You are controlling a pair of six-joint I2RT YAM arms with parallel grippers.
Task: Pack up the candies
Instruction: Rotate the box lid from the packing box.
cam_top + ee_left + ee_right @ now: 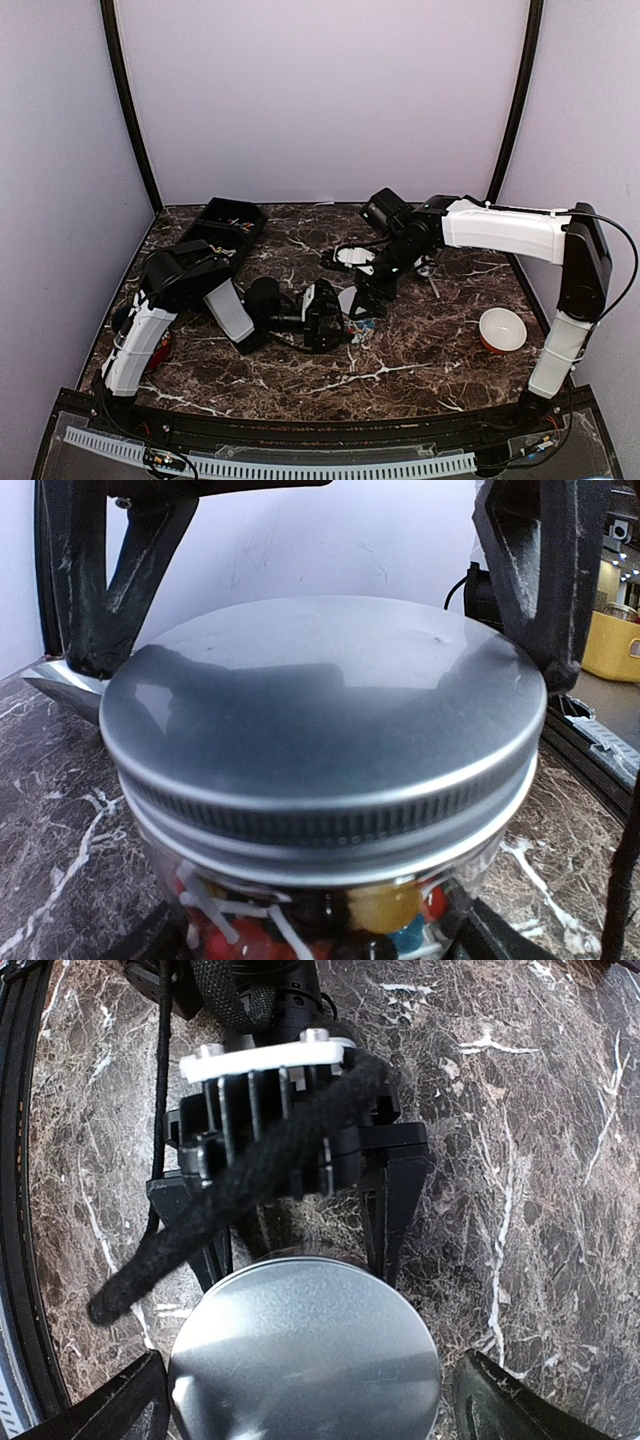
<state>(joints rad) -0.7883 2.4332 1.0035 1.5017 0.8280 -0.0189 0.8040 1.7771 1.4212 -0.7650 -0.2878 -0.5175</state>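
A glass jar (470,865) stands mid-table with a silver metal lid (320,710) on top. Through the glass show candies (385,905) in yellow, red and blue, some with white sticks. My left gripper (322,316) comes in from the left and is shut on the jar's body below the lid; its fingers (385,1225) show in the right wrist view. Directly above the lid (305,1355), my right gripper (305,1405) is open. Its fingers (545,600) stand on either side of the lid's rim. The jar's lower part is hidden.
A white bowl (501,330) sits on the marble table at the right. At the back left is a black tray (230,222) holding small items. A red object (160,352) lies beside the left arm's base. Purple walls close in the table.
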